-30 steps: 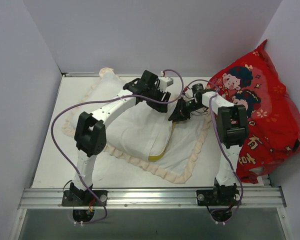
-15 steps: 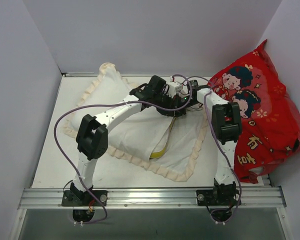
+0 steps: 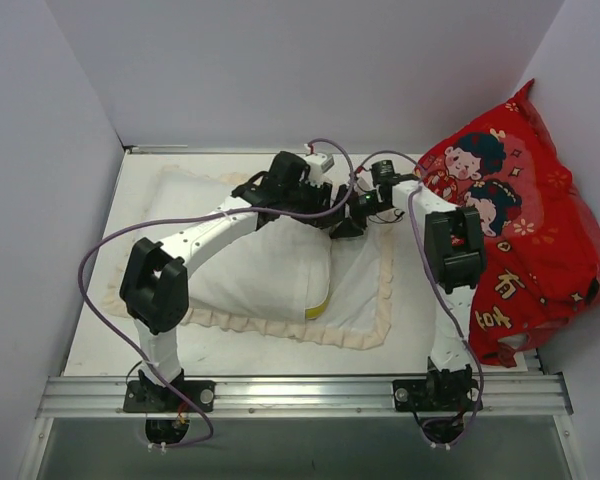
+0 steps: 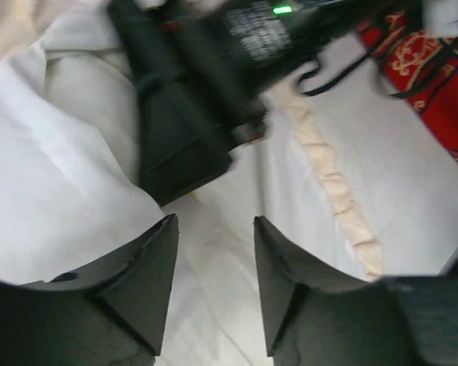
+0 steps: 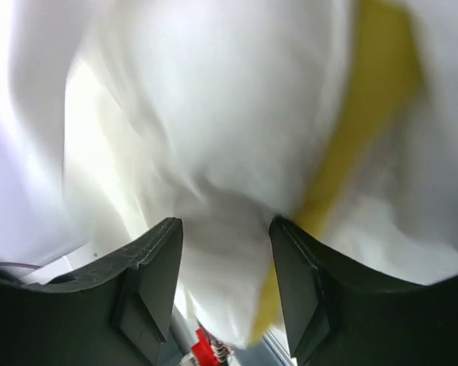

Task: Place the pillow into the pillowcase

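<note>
My left gripper [image 4: 214, 225]: shut a moment ago, now half apart and empty. Pillowcase [image 3: 365, 285] has dropped flat. Pillow [image 3: 260, 265] lies mostly inside it, yellow strip [image 3: 320, 303] at 5 o'clock, uncovered. Right gripper [image 5: 225, 223], 2 o'clock of pillow, has likewise parted. Regrasp likely needed.

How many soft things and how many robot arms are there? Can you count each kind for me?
White pillow: 1
Frilly pillowcase: 1
Red cushion with cartoon kids: 1
Robot arms: 2, the left arm and the right arm
Total: 5
</note>
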Controlling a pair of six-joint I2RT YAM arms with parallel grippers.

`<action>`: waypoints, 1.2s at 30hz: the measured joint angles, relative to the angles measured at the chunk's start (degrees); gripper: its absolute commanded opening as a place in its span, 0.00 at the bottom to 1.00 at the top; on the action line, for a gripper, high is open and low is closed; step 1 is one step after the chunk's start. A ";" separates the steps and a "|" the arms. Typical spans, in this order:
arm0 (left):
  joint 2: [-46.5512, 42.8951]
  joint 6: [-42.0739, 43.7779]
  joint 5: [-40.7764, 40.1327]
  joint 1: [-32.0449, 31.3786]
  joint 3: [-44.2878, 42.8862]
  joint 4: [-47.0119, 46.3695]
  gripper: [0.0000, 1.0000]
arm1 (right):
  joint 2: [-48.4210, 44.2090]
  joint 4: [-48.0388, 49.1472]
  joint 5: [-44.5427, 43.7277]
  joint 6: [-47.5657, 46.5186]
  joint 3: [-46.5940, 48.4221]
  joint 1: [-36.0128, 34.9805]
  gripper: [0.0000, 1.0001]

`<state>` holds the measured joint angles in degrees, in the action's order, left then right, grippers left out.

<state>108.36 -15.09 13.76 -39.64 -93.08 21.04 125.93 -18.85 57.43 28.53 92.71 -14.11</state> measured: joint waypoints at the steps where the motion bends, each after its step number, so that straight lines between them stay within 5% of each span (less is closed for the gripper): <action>1: -0.31 0.83 -0.22 0.90 0.00 0.63 0.64 | -1.14 -1.27 -0.70 -1.16 -1.09 1.11 0.51; 8: -6.84 11.10 -1.77 5.75 3.39 7.17 0.70 | -12.79 -12.81 -10.29 -11.74 -8.02 8.66 0.45; 16: -6.43 14.97 -3.58 -5.81 2.62 9.73 0.70 | -13.44 -16.85 -16.72 -15.61 -10.88 3.61 0.36; 24: 7.76 12.81 -23.61 -12.22 -8.85 13.88 0.83 | -8.11 -17.07 -22.77 -14.88 -13.33 4.96 0.25; 31: 15.85 10.54 -36.35 -12.48 -10.88 18.27 0.82 | -7.82 -17.40 -22.62 -12.04 -14.95 6.99 0.24; 34: 17.51 9.66 -36.06 -11.69 -10.88 18.40 0.37 | -7.82 -17.38 -22.60 -11.43 -15.13 6.95 0.26; 35: 17.57 9.66 -34.97 -11.10 -10.88 18.56 0.00 | -7.82 -17.38 -22.53 -11.34 -15.17 6.95 0.26; 36: 17.46 9.70 -33.38 -10.32 -10.88 18.69 0.00 | -7.82 -17.38 -22.40 -11.34 -15.17 6.95 0.27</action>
<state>125.82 -5.39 -19.62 -49.95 -103.96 39.72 118.10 -36.23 35.03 17.19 77.54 -7.16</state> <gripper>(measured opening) 0.330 0.257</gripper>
